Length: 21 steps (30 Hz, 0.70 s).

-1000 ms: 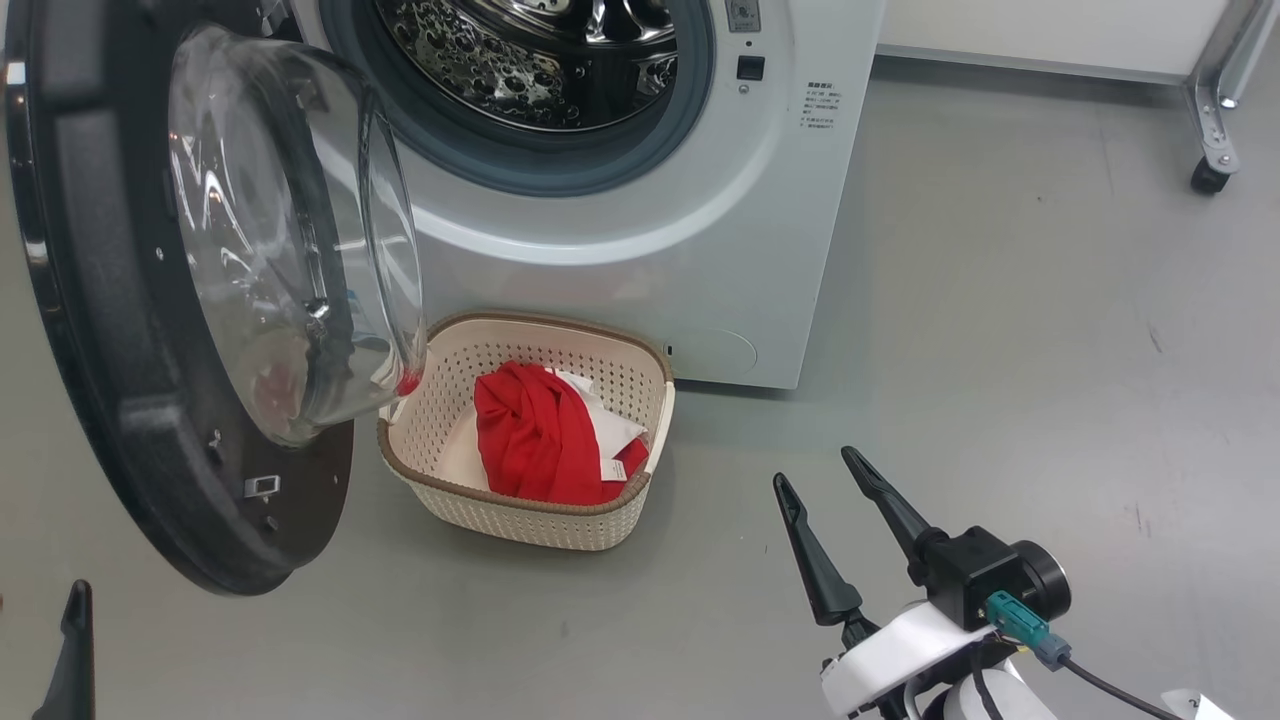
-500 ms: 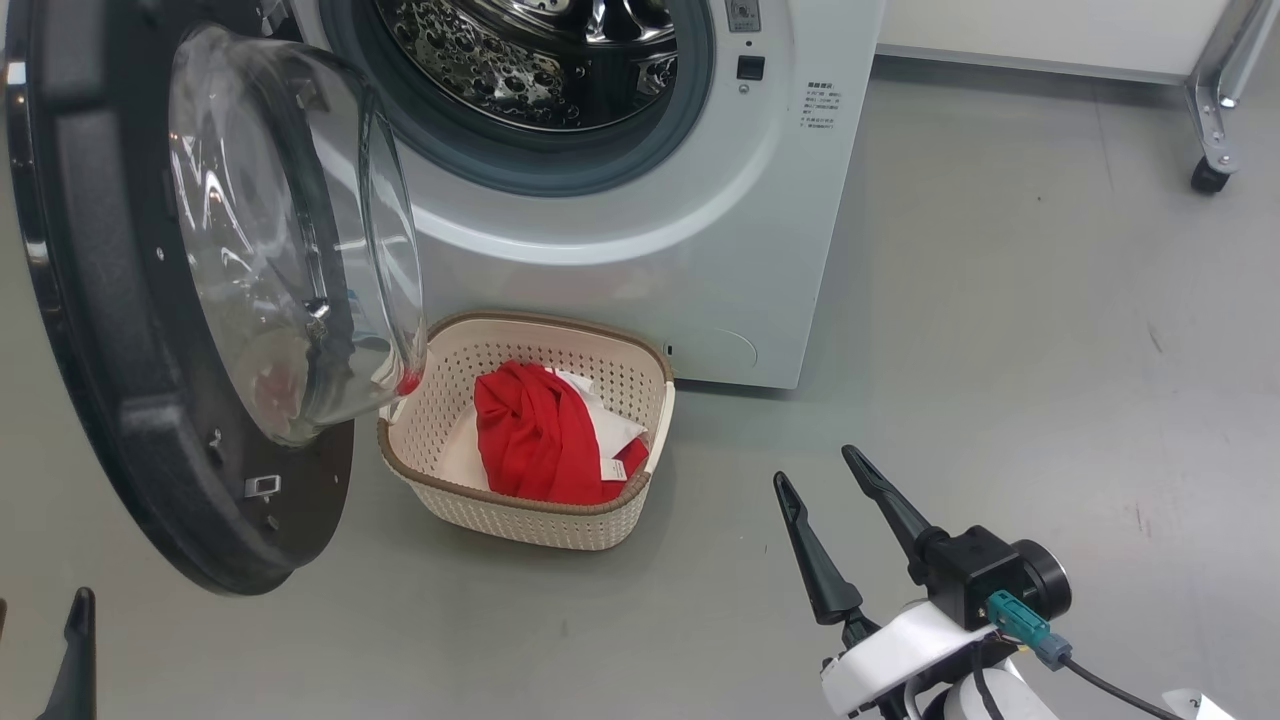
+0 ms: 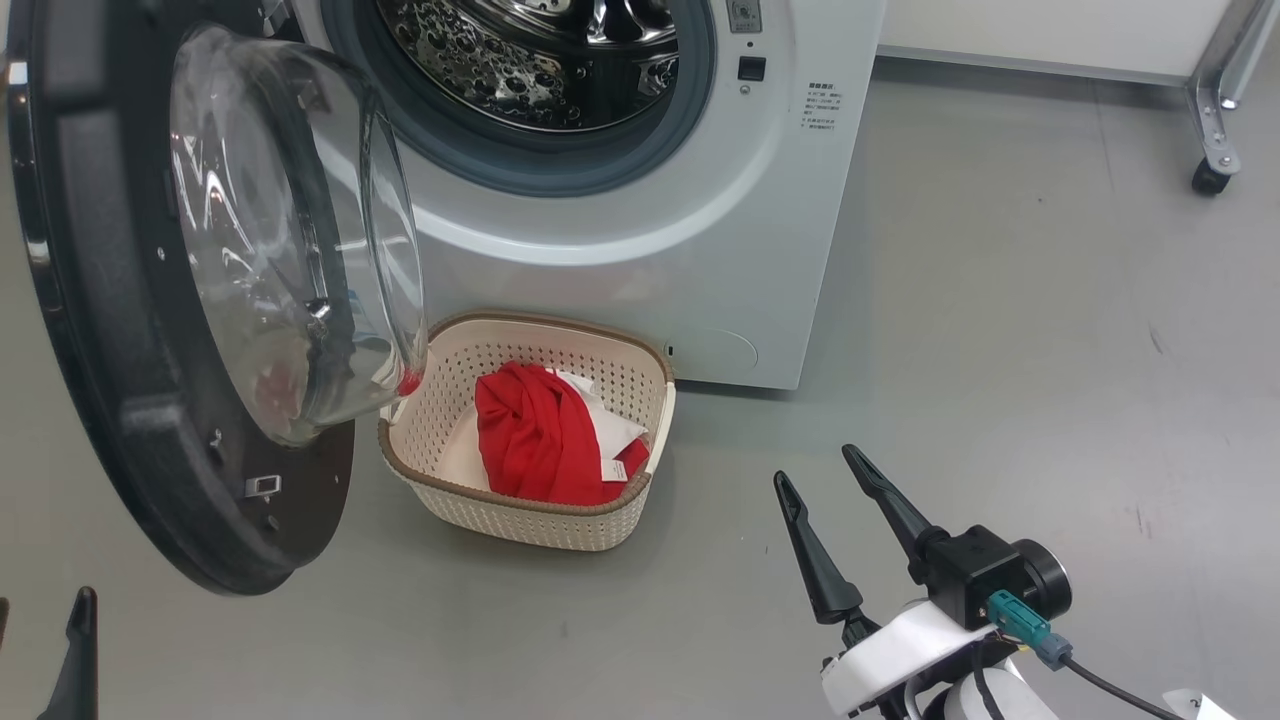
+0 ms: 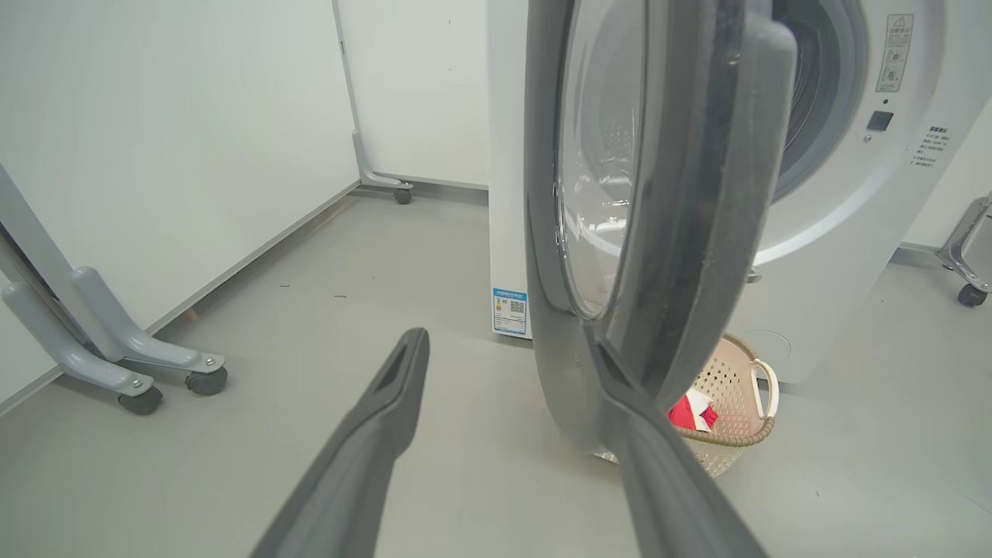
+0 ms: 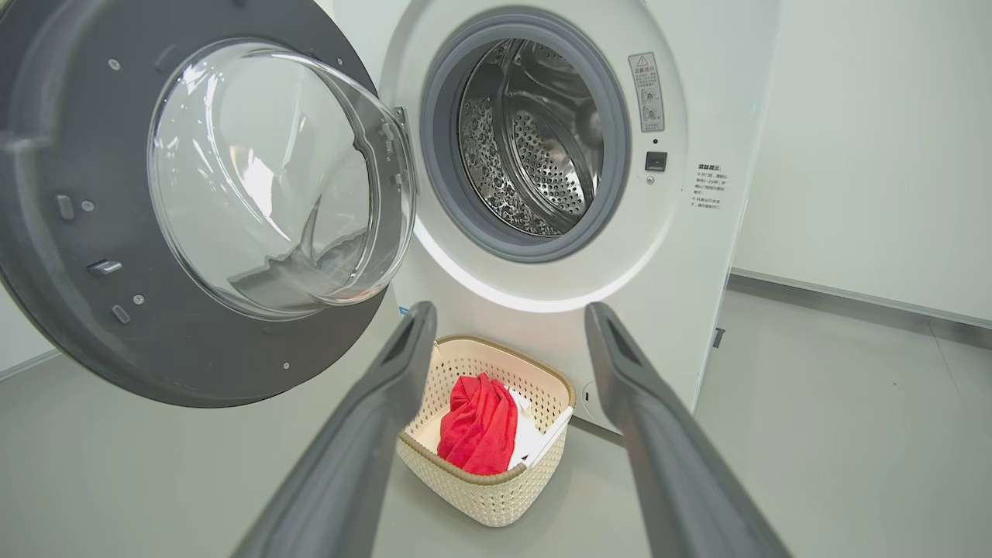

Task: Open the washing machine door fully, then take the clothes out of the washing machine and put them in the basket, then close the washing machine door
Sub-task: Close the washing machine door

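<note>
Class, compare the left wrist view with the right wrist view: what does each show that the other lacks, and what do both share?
Left wrist view: wheeled frame legs, and the washing machine door edge-on. Right wrist view: the perforated drum and the door's inner face. Both: the washing machine, the basket holding the red clothes.

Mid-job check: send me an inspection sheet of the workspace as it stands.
Surface: grey floor, faint scuffs.
Job's things: washing machine door wide open; washing machine, its drum bare where visible; clothes, red, lying in the basket in front of the machine.
Clutter: nothing seen.
Grippers: left gripper and right gripper, jaws open, holding nothing.
Cables: black cable off the right wrist.
Surroundings: white wall panels; wheeled frame.
</note>
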Available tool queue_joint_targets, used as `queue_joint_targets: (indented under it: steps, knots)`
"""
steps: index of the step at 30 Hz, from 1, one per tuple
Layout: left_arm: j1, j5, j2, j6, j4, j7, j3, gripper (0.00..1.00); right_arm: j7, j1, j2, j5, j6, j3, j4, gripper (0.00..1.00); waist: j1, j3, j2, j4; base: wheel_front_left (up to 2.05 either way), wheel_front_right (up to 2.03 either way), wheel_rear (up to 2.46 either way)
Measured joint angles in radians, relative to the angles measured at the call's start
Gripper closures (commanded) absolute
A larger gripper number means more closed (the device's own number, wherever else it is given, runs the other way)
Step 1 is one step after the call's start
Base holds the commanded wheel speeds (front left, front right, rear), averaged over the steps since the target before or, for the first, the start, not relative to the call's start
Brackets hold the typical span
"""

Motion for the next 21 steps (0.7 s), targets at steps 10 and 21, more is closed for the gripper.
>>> queue_joint_targets:
  steps: [10, 21]
  knots:
    - [-0.002, -0.001, 0.016, 0.0, 0.004, -0.001, -0.02, 1.0, 0.0, 0.0, 0.0, 0.0, 0.0, 0.0, 0.0, 0.0, 0.0, -0.002, 0.0, -0.001, 0.0, 0.0, 0.0]
    - [-0.036, -0.002, 0.067, 0.0, -0.004, -0.008, -0.016, 1.0, 0.0, 0.0, 0.0, 0.0, 0.0, 0.0, 0.0, 0.0, 0.0, 0.002, 0.0, -0.002, 0.0, 0.0, 0.0]
